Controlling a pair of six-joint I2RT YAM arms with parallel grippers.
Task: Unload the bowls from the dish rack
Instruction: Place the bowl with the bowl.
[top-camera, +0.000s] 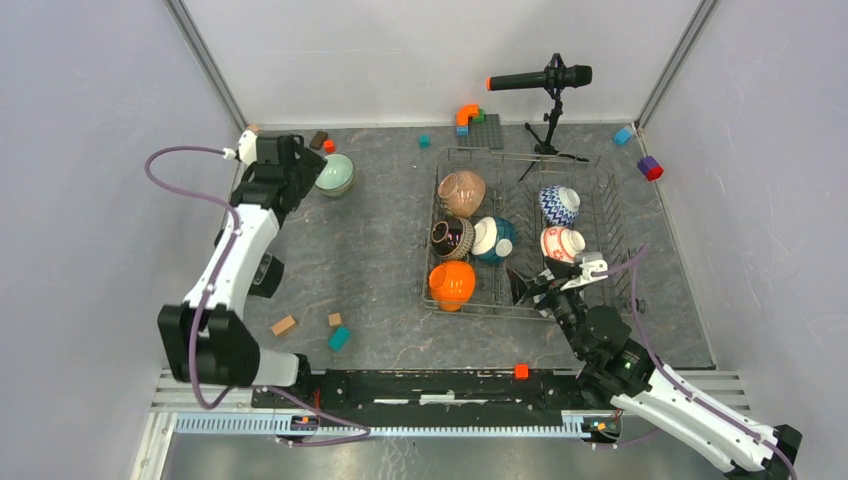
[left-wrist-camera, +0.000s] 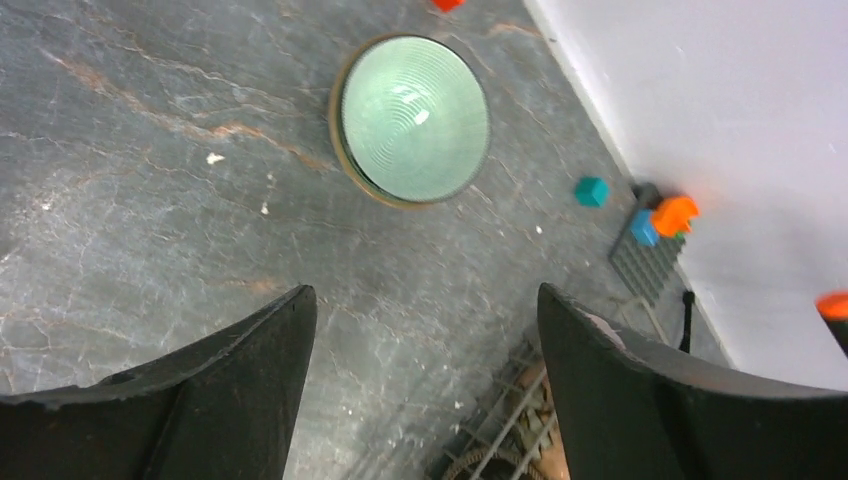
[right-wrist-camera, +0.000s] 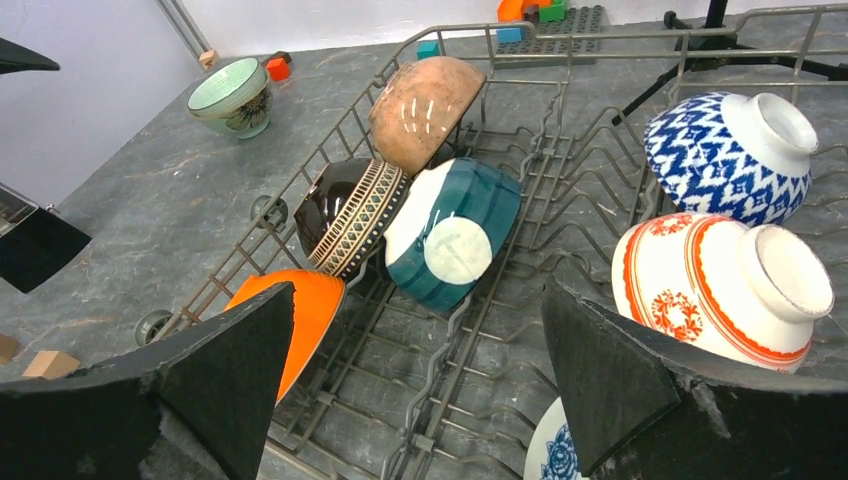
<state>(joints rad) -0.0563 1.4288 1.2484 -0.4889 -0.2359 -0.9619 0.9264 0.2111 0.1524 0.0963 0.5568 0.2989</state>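
The grey wire dish rack (top-camera: 520, 153) stands right of centre. It holds a brown speckled bowl (top-camera: 462, 192), a dark striped bowl (top-camera: 452, 238), a teal bowl (top-camera: 494, 239), an orange bowl (top-camera: 452, 284), a blue-white zigzag bowl (top-camera: 559, 205) and a red-white bowl (top-camera: 562, 243). A white bowl with a blue flower (right-wrist-camera: 555, 450) lies under my right fingers. A pale green bowl (top-camera: 335, 174) stands upright on the table at the back left. My left gripper (left-wrist-camera: 425, 300) is open and empty just short of it. My right gripper (right-wrist-camera: 415, 300) is open and empty over the rack's near edge.
A microphone on a tripod (top-camera: 545, 80) stands behind the rack. A grey studded plate with orange blocks (top-camera: 480, 130) lies at the back. Loose toy blocks lie at the front left (top-camera: 340, 338) and back right (top-camera: 650, 167). Walls close in on three sides.
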